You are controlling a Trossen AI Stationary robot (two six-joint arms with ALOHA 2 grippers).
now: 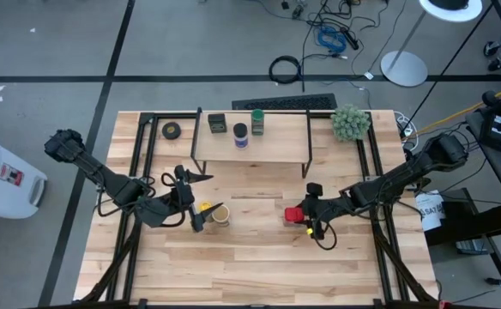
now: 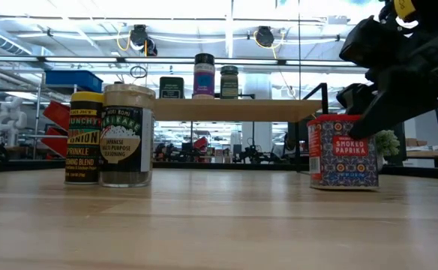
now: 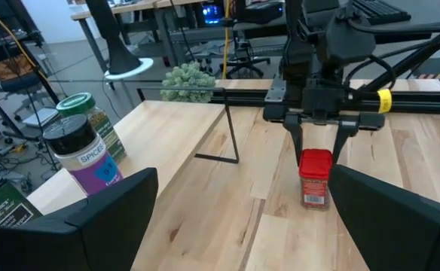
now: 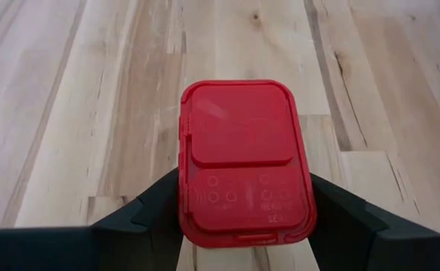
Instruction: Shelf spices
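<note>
High view showed the pale butcher-block wooden table [image 1: 259, 257] carrying a low rack with a light wooden top board and thin black legs, the shelf [image 1: 272, 146], set toward its far edge. On that board stood three spices in a row: a dark boxy tin [image 1: 217, 124], a black-lidded jar with a purple label [image 1: 240, 134] and a green-lidded jar [image 1: 256, 119]. A fuzzy green plant ball [image 1: 351, 122] sat just beside the shelf's right end, and a black tape roll [image 1: 172, 130] lay near its left end. Both dark arms reached inward over the open table in front of the shelf. The right gripper [image 1: 297, 215] was closed on the red square tin of smoked paprika [image 1: 293, 214], one finger [image 4: 141, 214] pressed to each side of its red lid, with the tin standing upright on the table in the low view [image 2: 343, 152]. The left gripper [image 1: 196, 213] hung with its fingers spread wide and nothing between them, just beside two jars that stood touching or nearly touching on the table: a yellow-lidded jar [image 2: 85, 138] and a tan-lidded jar with a dark label [image 2: 127, 135].
</note>
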